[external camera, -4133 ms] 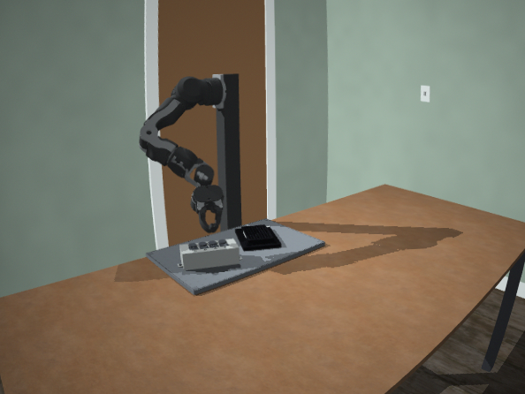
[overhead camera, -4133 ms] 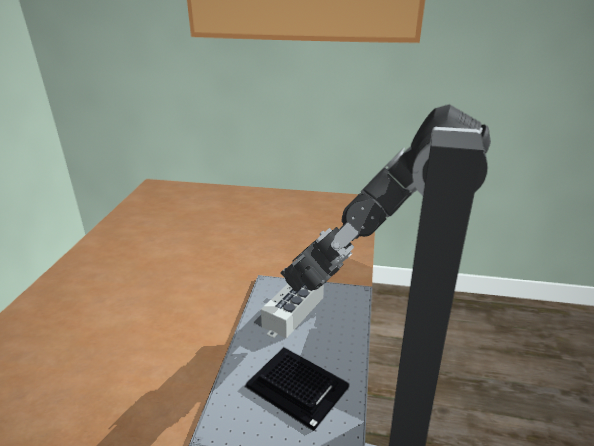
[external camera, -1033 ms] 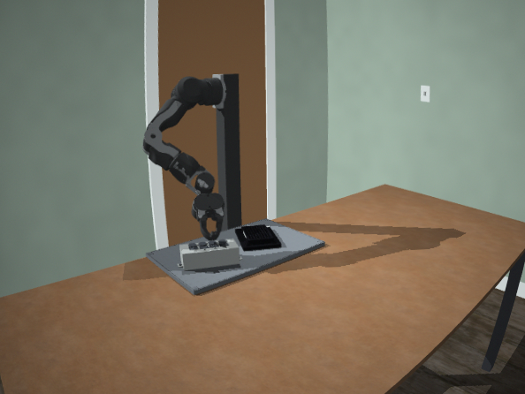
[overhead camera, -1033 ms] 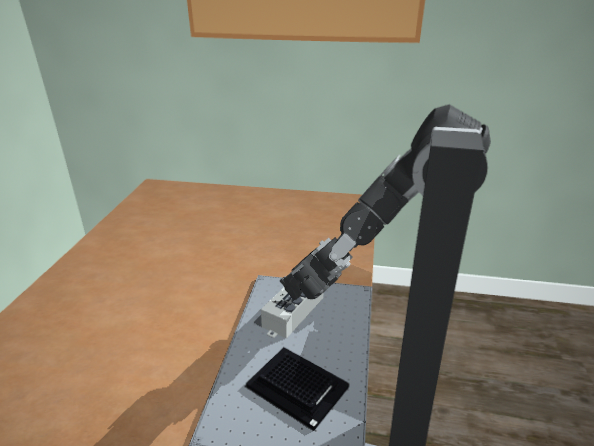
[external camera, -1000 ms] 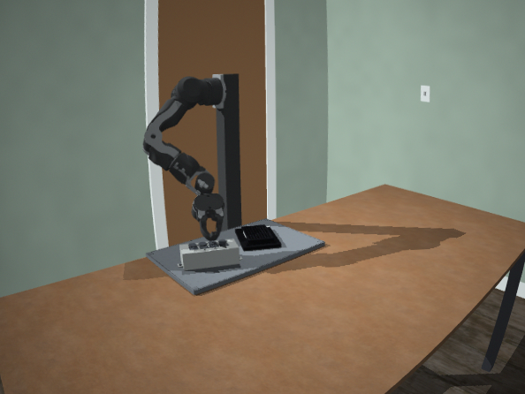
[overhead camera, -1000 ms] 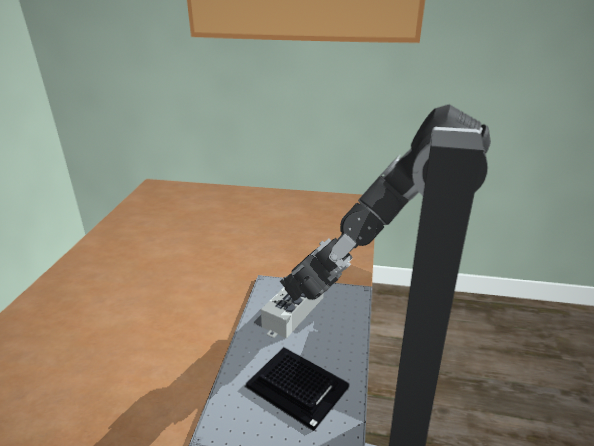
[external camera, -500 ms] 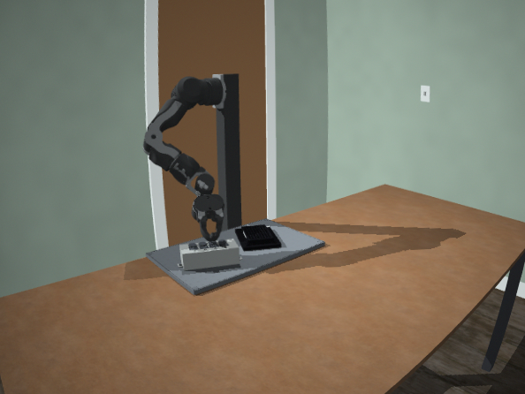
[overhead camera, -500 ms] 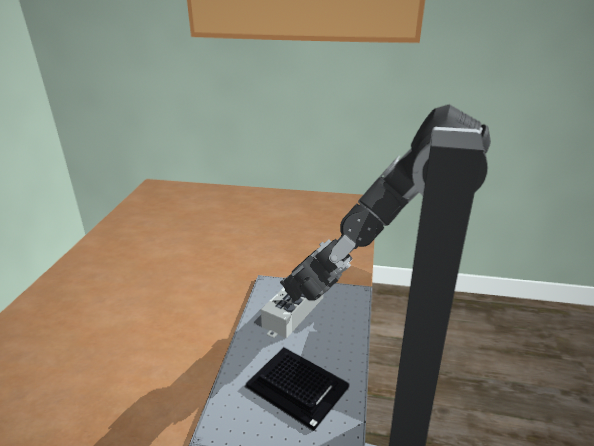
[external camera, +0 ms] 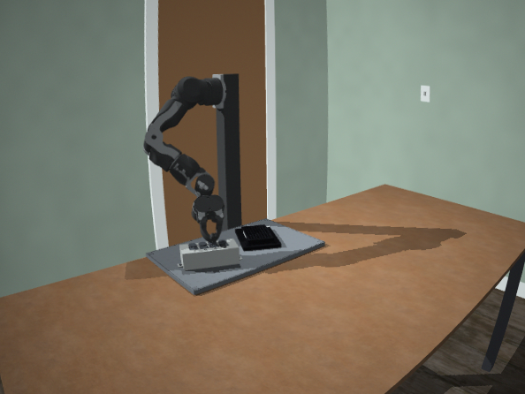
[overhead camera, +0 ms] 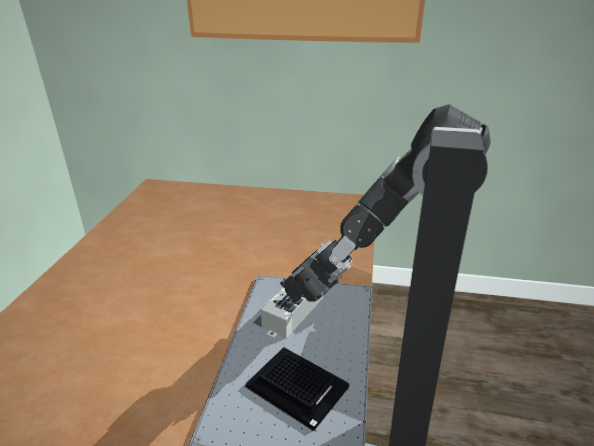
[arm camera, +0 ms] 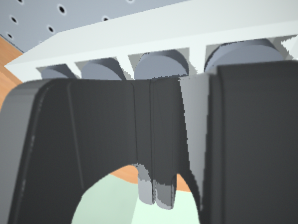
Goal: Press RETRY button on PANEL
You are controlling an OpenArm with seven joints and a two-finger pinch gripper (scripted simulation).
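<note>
The operator station PANEL [overhead camera: 285, 312] is a pale grey box at the far end of the perforated baseplate. It also shows in the exterior view [external camera: 209, 253]. My gripper [overhead camera: 289, 302] [external camera: 213, 241] is shut and empty, and its fingertips point down at the panel's top. In the wrist view the closed fingers [arm camera: 157, 192] lie in line with one of the middle buttons [arm camera: 160, 65] of the row of four. I cannot tell whether they touch it. The button names are not readable, and I see no lit lamp. The black 96-well plate C15 [overhead camera: 296, 384] sits on its black nest N1 [overhead camera: 322, 407].
The arm's dark mounting column [overhead camera: 435, 300] stands at the right edge of the baseplate. The plate and nest lie right beside the panel. The baseplate rests on a wooden table [overhead camera: 125, 280] whose edge runs by the column.
</note>
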